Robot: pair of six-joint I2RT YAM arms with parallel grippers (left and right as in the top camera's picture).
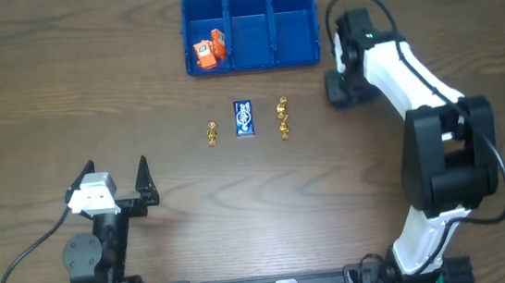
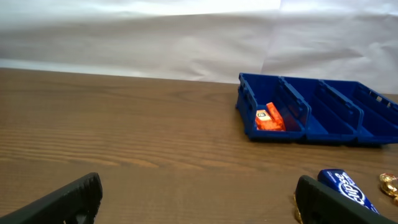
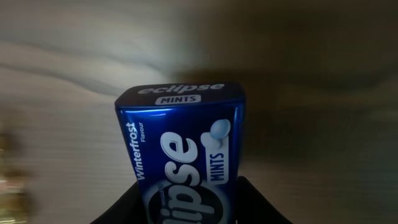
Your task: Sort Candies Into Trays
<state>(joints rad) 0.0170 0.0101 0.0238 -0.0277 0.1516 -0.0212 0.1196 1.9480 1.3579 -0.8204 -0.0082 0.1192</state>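
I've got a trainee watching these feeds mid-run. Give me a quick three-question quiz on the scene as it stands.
1. Multiple choice: in the top view, which compartment of the blue tray holds the orange candies? A) left B) middle C) right
2. True or false: the left gripper is shut on a candy.
3. Short answer: what does the right gripper hold?

Key: 1. A. 2. False, it is open with nothing between its fingers. 3. A blue mint tin.
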